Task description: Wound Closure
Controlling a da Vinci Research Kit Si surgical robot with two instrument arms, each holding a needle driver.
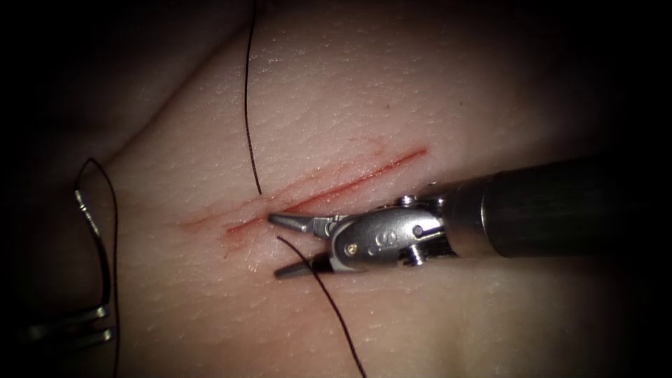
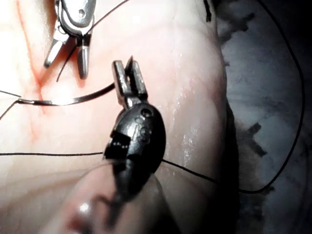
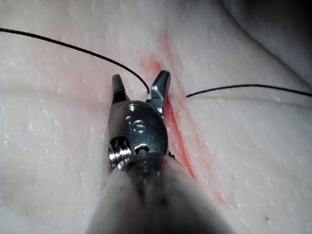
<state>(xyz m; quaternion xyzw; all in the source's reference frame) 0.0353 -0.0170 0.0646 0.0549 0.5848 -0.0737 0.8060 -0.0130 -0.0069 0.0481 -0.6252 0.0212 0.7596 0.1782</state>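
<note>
Endoscope view: the right tool (image 1: 294, 245) lies at the cut (image 1: 329, 187) on the tissue (image 1: 420, 91), jaws apart, holding nothing; thread (image 1: 246, 105) crosses between them. The left tool (image 1: 70, 329) holds the needle (image 1: 94, 224), clear of the tissue, well left of the cut.

Left wrist view: the left tool (image 2: 127, 80) is clamped on the needle (image 2: 68, 101) near 1 end.

Right wrist view: the right tool (image 3: 141, 87) straddles thread (image 3: 73, 47). Any grasp should take thread alone, sparing tissue.
</note>
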